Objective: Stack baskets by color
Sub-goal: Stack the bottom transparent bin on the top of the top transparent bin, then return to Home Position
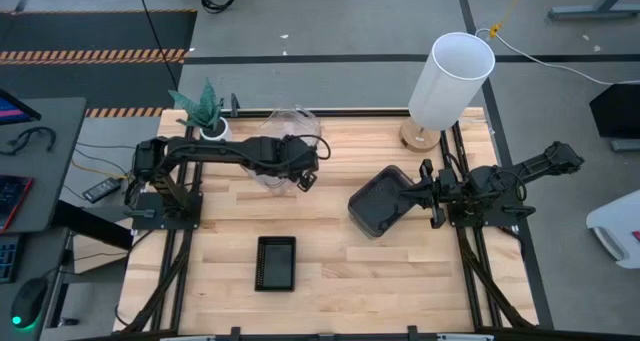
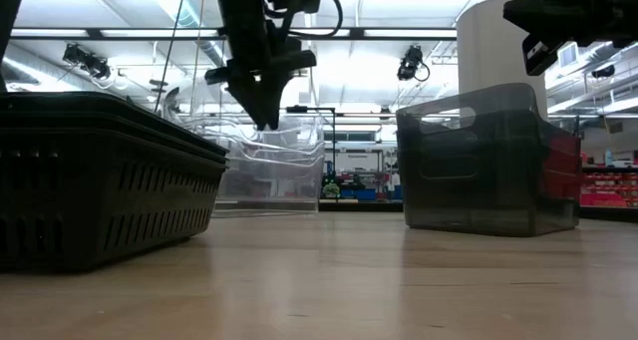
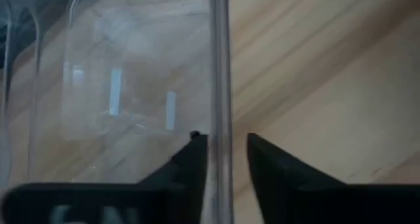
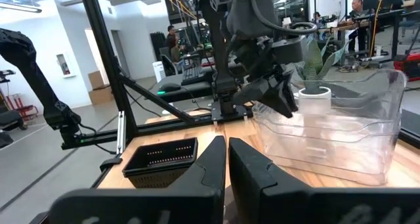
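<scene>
Clear baskets (image 1: 283, 141) stand nested at the table's (image 1: 330, 281) far edge, where the left gripper (image 3: 223, 161) straddles a rim, fingers (image 3: 193, 161) slightly apart on either side of the thin clear wall. The right gripper (image 4: 226, 161), fingers pressed together and empty, hovers by the dark grey basket (image 1: 380, 203). A black mesh basket (image 1: 275, 262) lies nearer the front.

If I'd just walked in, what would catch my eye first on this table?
Probably the tall white lamp at the table's far edge, towering over everything. Next, the left gripper, its fingers astride the wall of a clear basket near a small potted plant. A smoky grey basket sits by the waiting right gripper, a black tray nearer the front.
</scene>
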{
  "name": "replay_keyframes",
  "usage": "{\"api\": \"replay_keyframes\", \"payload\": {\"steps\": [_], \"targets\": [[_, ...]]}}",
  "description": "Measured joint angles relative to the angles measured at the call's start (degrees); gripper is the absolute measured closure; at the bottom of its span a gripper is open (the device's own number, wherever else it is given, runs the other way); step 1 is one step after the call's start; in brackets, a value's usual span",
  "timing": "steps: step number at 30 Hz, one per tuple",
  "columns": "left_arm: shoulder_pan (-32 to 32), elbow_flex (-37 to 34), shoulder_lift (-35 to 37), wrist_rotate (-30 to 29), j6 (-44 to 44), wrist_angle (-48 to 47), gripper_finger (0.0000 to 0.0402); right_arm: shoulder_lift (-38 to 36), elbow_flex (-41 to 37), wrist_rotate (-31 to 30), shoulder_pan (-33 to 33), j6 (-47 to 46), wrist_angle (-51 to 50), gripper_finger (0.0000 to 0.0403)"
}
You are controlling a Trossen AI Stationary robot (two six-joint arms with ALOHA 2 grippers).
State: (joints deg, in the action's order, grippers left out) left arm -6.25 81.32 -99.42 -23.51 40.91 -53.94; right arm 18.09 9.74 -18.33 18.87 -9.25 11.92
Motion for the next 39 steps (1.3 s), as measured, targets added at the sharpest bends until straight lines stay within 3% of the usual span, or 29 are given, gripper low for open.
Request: {"api": "replay_keyframes", "payload": {"steps": [5,9,13,22,27,30,34,39], "targets": [[0.4,0.0,0.8,0.5,-1.0,-0.1,0.0211,0.0,0.0,0.0,0.0,0.0,0.0,0.0380],[2.2,0.0,3.3,-5.0,-6.6,1.4,0.0188,0.0,0.0,0.0,0.0,0.0,0.0,0.0380],[4.5,0.0,5.7,-6.8,-16.2,5.0,0.0198,0.0,0.0,0.0,0.0,0.0,0.0,0.0380],[12.5,0.0,6.1,-5.4,-53.6,22.1,0.0254,0.0,0.0,0.0,0.0,0.0,0.0,0.0380],[13.9,0.0,6.1,-7.9,-58.7,23.1,0.0278,0.0,0.0,0.0,0.0,0.0,0.0,0.0380],[14.3,0.0,6.1,-2.7,-59.6,21.7,0.0289,0.0,0.0,0.0,0.0,0.0,0.0,0.0380],[14.3,-2.9,6.2,12.1,-59.6,24.2,0.0303,0.0,0.0,0.0,0.0,0.0,0.0,0.0380],[15.0,-10.3,7.1,15.0,-59.4,27.4,0.0323,0.0,0.0,0.0,0.0,0.0,0.0,0.0380]]}}
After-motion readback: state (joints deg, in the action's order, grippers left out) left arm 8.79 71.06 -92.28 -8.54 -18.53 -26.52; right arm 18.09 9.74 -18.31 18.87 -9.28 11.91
